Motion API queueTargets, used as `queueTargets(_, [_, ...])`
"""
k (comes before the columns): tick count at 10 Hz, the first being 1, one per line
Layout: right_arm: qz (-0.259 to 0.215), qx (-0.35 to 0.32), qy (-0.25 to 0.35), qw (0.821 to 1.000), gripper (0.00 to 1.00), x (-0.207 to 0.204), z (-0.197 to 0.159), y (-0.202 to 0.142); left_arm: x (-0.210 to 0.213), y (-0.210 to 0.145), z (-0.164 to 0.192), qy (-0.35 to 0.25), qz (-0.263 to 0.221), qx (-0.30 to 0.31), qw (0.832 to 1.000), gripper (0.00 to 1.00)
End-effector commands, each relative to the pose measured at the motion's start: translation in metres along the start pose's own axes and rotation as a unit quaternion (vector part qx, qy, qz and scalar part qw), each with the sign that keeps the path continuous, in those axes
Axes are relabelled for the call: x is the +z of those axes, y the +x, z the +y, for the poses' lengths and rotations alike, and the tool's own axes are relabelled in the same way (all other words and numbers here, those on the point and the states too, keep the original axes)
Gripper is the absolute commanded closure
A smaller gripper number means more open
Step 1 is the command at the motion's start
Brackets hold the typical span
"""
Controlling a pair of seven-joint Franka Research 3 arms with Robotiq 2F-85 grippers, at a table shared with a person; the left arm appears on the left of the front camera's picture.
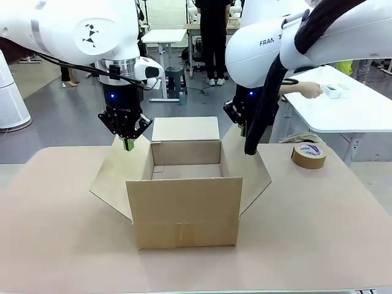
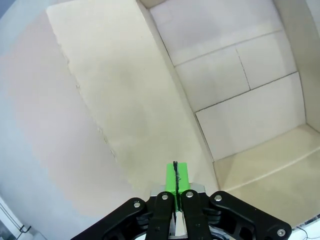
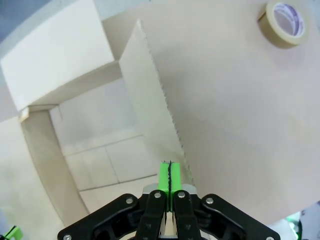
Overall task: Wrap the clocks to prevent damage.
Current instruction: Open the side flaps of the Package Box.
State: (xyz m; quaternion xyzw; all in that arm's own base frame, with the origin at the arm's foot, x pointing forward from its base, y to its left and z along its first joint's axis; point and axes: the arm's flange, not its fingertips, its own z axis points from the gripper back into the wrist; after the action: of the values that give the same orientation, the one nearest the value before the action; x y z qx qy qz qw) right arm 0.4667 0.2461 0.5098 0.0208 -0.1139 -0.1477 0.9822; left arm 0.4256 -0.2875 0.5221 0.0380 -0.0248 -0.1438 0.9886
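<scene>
Cardboard box [image 1: 184, 202] stands open mid-bench [image 1: 61, 233], inside bare — wrapping looks unstarted. Left end effector [image 1: 127, 144] and right end effector [image 1: 242, 127] — fingers together — hover by its side flaps; tape roll [image 1: 308, 155] far right.

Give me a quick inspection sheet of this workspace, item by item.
Surface: beige table, no spills seen.
Job's things: cardboard box at centre, upright, all four flaps open, visible floor bare.
Clutter: roll of brown tape lying flat on the table, to the right of the box.
Grippers: left gripper fingers shut, holding nothing, above the box's left flap; right gripper fingers shut, holding nothing, above the right flap.
Cables: black hose hangs along the right arm, close to the right flap; thin black cable on the left arm.
Surroundings: white side table beyond, a person's hand reaching over it.
</scene>
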Motion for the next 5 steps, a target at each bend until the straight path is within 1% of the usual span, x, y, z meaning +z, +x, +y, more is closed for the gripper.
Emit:
queueTargets(1, [0.001, -0.027, -0.015, 1.0, 0.99, -0.014, -0.001, 0.014, -0.006, 0.014, 0.001, 0.018, 0.007, 0.028, 0.999, 1.0])
queueTargets(3, [0.015, -0.032, -0.021, 0.999, 0.99, -0.032, -0.012, 0.019, -0.023, 0.026, 0.007, 0.028, 0.007, 0.051, 0.998, 1.0])
queueTargets(5, [0.029, -0.041, -0.03, 0.998, 0.99, -0.05, -0.023, 0.024, -0.038, 0.035, 0.017, 0.022, 0.021, 0.064, 0.998, 1.0])
